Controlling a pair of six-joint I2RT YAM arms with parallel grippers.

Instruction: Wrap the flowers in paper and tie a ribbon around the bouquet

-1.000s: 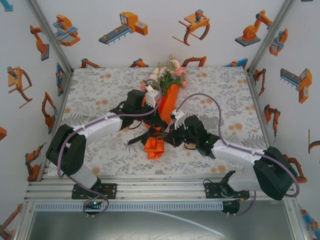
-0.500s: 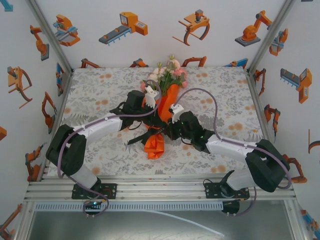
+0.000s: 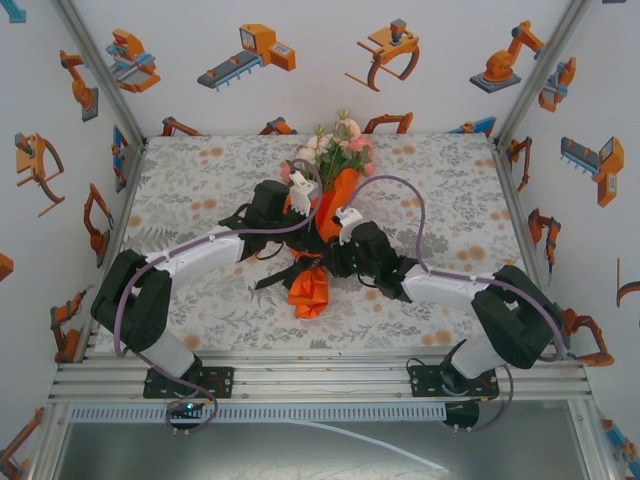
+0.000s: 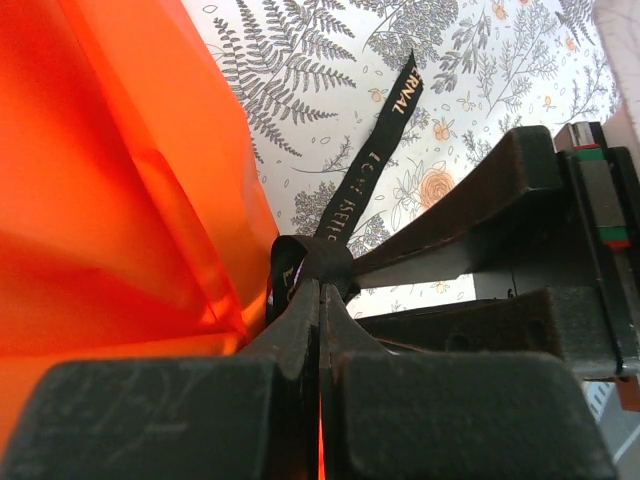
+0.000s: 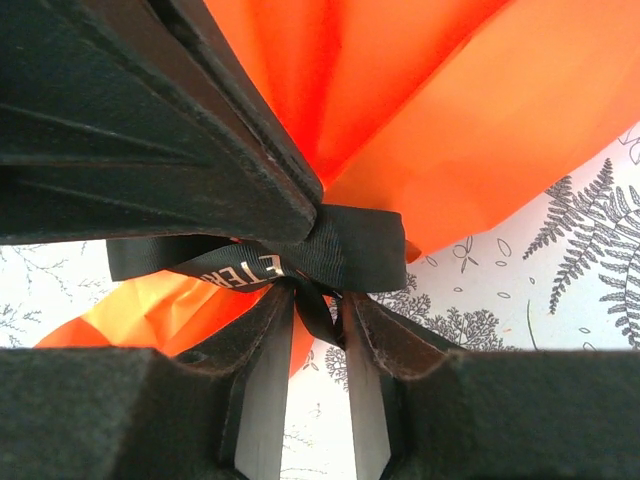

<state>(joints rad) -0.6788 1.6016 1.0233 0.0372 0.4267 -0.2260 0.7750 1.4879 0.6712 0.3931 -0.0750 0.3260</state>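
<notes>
The bouquet (image 3: pixel 338 195) lies mid-table: an orange paper (image 4: pixel 120 200) cone with the pink and white flowers (image 3: pixel 338 150) at its far end. The black ribbon (image 4: pixel 375 160) is knotted round the cone's narrow waist, and loose ends trail on the cloth. My left gripper (image 4: pixel 320 285) is shut on the ribbon at the knot. In the right wrist view, the right gripper (image 5: pixel 318 300) stands open right at the knot, and a slack ribbon (image 5: pixel 350 245) strand passes between its parted fingers. In the top view the two grippers, left (image 3: pixel 308 240) and right (image 3: pixel 338 262), meet at the waist.
The crumpled lower end of the paper (image 3: pixel 308 292) sticks out toward the near edge. A floral tablecloth (image 3: pixel 200 180) covers the table, with printed walls on three sides. Both arms' cables (image 3: pixel 400 190) arch over the middle.
The right arm has slid left and forward, closer to the bouquet's waist, and its jaws have parted from shut. The left gripper has stayed shut on the ribbon.
</notes>
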